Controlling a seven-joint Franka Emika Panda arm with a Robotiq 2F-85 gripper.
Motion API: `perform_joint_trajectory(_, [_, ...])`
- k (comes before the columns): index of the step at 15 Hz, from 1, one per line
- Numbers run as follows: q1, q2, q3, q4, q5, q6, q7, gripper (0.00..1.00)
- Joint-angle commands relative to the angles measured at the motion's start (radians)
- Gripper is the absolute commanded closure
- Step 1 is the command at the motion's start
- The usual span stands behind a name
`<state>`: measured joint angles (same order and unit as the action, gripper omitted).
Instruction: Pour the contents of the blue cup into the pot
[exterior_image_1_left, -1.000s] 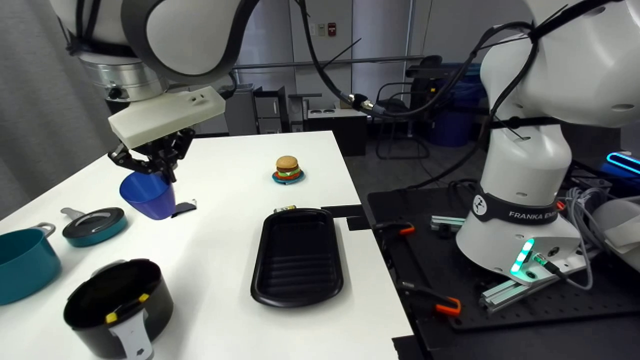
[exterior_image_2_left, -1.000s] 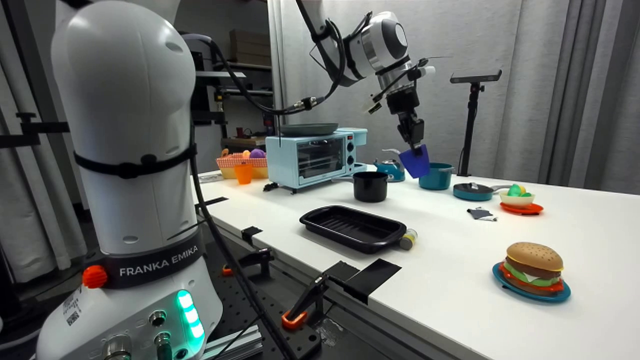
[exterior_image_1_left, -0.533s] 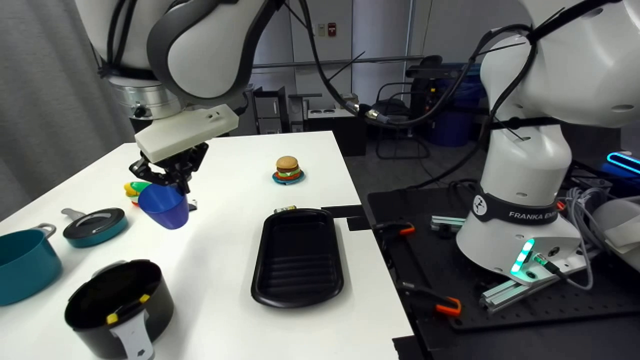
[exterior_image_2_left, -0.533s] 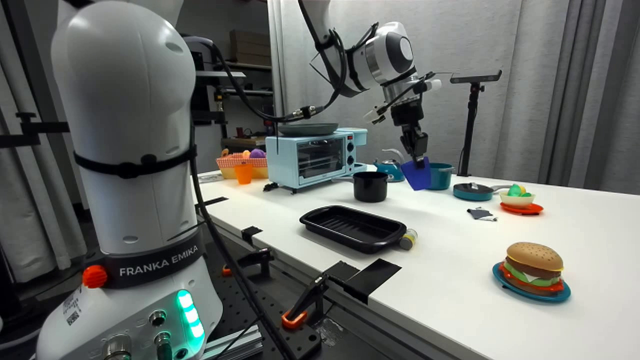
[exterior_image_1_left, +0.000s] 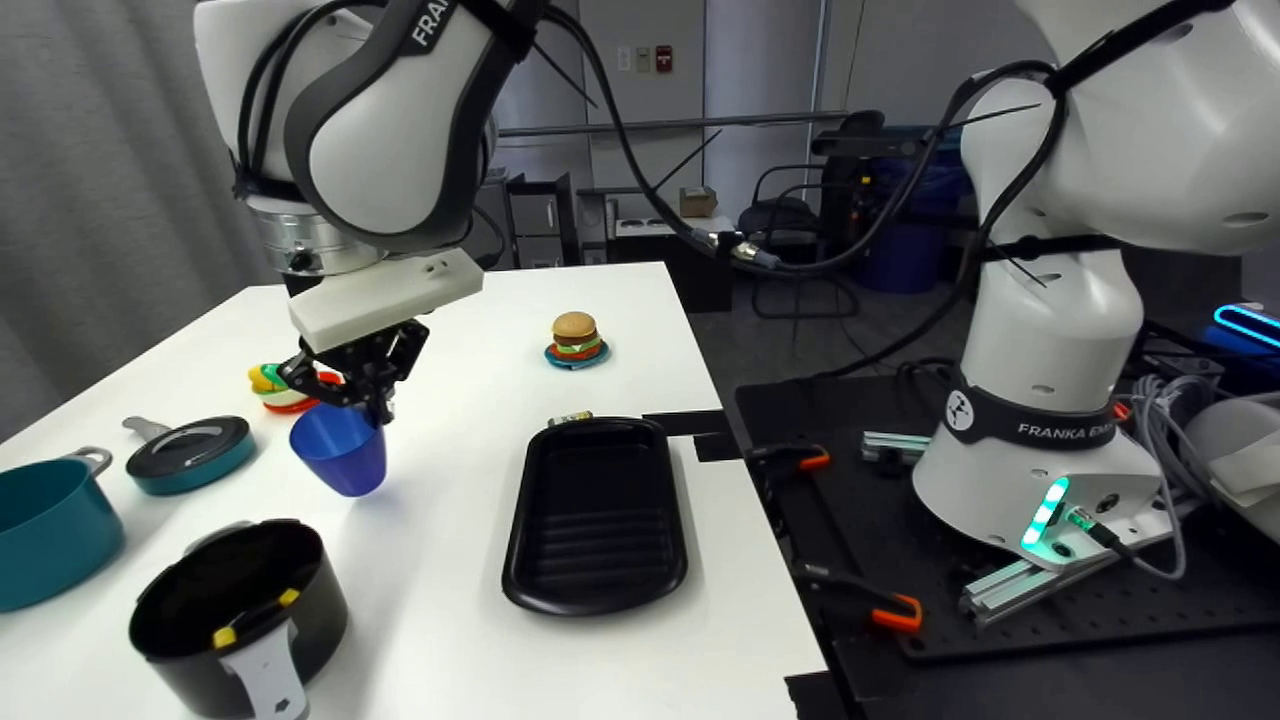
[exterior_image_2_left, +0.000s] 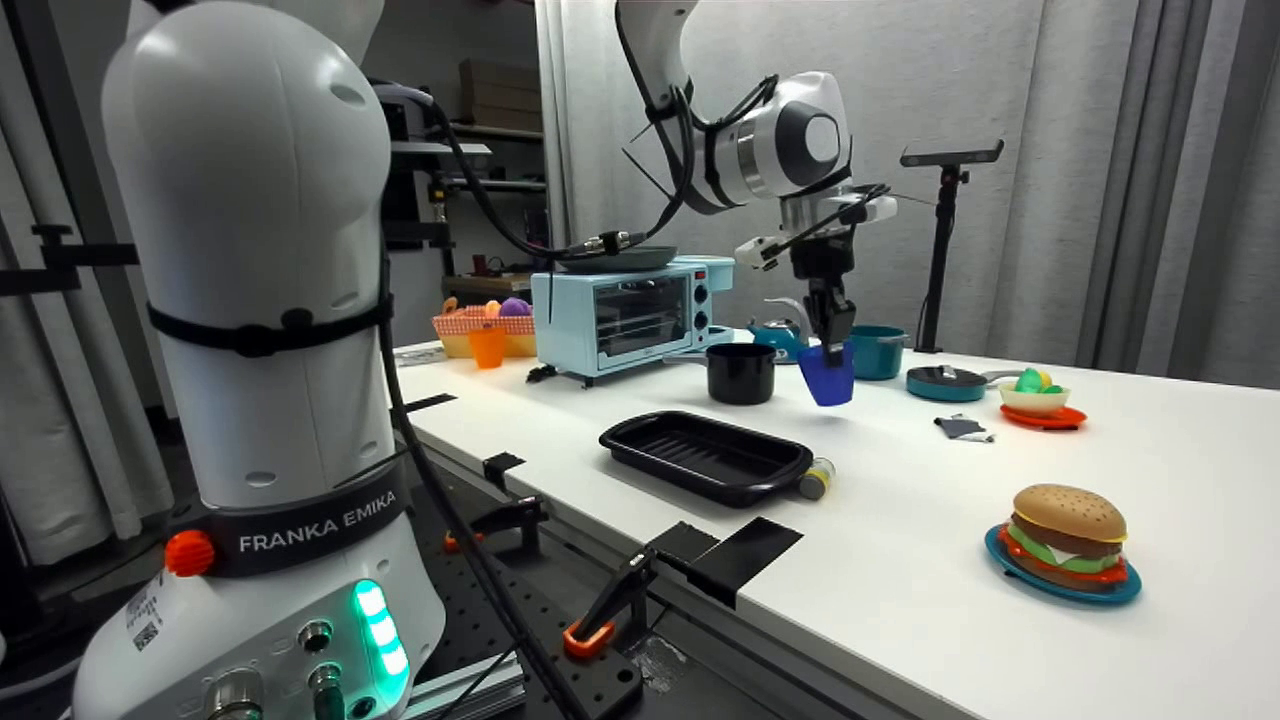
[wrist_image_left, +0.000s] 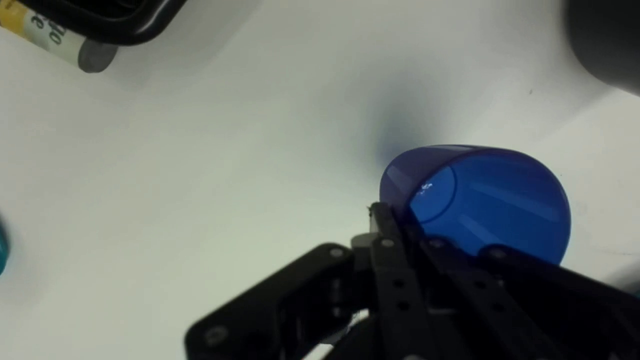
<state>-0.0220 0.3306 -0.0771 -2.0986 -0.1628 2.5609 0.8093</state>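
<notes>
- We have the gripper (wrist_image_left: 397, 214) clamped on the blue plastic tumbler (exterior_image_2_left: 826, 385): wall pinched, one finger outside, the other seemingly inside the rim.
- Tumbler is off the white table (exterior_image_2_left: 930, 500); in the wrist view we see its shadow apart from it. Mouth up, tilted, not inverted.
- Pour target as we read it: black saucepan (exterior_image_2_left: 740, 375), 9 o'clock from the tumbler in an exterior view. Near, not touching; tumbler isn't over it.
- Same view: teal pot (exterior_image_2_left: 882, 356) at 2 o'clock, behind; we don't take it as the goal. Black roasting tray (exterior_image_2_left: 705, 455) at 8, toy burger (exterior_image_2_left: 1068, 530) at 4.
- We see down to the tumbler's base: looks empty bar a small bright patch. Glare or residue, can't tell.
- Saucepan's inside is too dark for us to read, so no direct proof of a pour.
- Done: grasp, lift. Our call: pour probably done too, given the bare inside.
- Left, if so: level the tumbler, lower it, release. If not, we need to swing it over the saucepan and tip.
- Risk we'd watch: tilted base landing on its edge and toppling.
</notes>
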Motion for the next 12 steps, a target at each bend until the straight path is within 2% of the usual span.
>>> perform_joint_trajectory(1, [-0.002,0.025,-0.013,0.016,0.089,0.023,-0.075,0.99])
perform_joint_trajectory(6, [0.0,0.044,-0.027,0.031,0.139,0.013,-0.114,0.99])
perform_joint_trajectory(7, [0.001,0.046,-0.029,0.033,0.144,0.011,-0.118,0.77])
perform_joint_trajectory(12, [0.002,0.05,-0.035,0.045,0.16,-0.002,-0.138,0.4])
